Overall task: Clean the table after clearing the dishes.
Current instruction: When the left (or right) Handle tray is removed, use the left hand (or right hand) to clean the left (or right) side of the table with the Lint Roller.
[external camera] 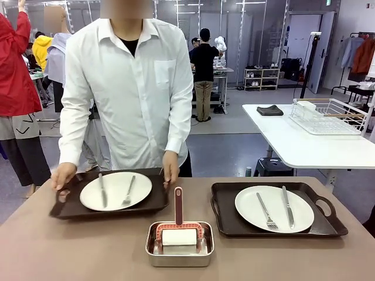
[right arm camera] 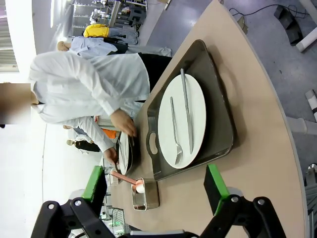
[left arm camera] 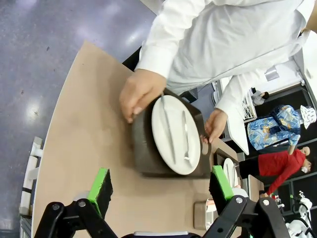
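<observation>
Table (external camera: 88, 254): wide, taupe-brown, running across the near foreground. Two dark trays are set on it, each carrying a round white plate. The picture-left tray (external camera: 153, 202) is gripped at both end handles by a person in a white shirt at the far edge, the person's right hand (external camera: 63, 174) at picture left and the person's left hand (external camera: 170, 167) at the inner end; whether this tray is lifted clear of the top cannot be told. On its plate (external camera: 115, 182) a knife (external camera: 102, 190) and a fork (external camera: 129, 190) are laid side by side. The picture-right tray (external camera: 225, 221) lies flat and untouched, its plate (external camera: 249, 205) holding a fork (external camera: 266, 212) and a knife (external camera: 287, 206). Between the trays, at the near edge, a small steel pan (external camera: 179, 261) is seen with a white roller (external camera: 179, 237) on a red handle (external camera: 179, 205) inside. The left gripper (left arm camera: 161, 191) is held above the table with green pads spread wide, nothing between them, the gripped tray (left arm camera: 143, 153) beyond. The right gripper (right arm camera: 153, 186) is likewise spread and empty, facing the other tray (right arm camera: 225, 124) and the pan (right arm camera: 147, 196). A white table (external camera: 304, 149) with a wire rack (external camera: 328, 115) is noted behind, at picture right.
</observation>
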Tool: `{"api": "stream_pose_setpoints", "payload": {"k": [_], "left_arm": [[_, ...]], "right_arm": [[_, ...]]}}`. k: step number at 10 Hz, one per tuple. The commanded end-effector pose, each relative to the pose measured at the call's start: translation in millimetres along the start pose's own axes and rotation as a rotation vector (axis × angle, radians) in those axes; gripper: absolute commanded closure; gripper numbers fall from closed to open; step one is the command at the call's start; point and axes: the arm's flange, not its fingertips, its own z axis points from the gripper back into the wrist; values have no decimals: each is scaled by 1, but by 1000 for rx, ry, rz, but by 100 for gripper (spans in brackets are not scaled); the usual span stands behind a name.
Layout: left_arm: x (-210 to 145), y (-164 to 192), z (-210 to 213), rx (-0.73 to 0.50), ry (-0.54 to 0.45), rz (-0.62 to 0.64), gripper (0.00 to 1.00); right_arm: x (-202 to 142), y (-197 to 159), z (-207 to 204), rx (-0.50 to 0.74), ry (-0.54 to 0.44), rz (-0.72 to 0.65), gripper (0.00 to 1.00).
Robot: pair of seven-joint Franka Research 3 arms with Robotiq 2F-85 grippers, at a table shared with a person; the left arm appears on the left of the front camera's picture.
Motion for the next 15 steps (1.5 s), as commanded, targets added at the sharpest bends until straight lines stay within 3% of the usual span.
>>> {"api": "stream_pose_setpoints", "payload": {"k": [1,8,11,15], "left_arm": [[-1,3,3,-3,4,-1,0],[0,0,0,0,0,0,0],[26,-90,-81,-37,179,-362,0],[2,-220,-191,-60,418,-789,0]], "right_arm": [[0,1,2,8,-5,-6,0],[0,1,2,8,-5,-6,0],[0,1,2,8,-5,-6,0],[0,1,2,8,-5,-6,0]]}}
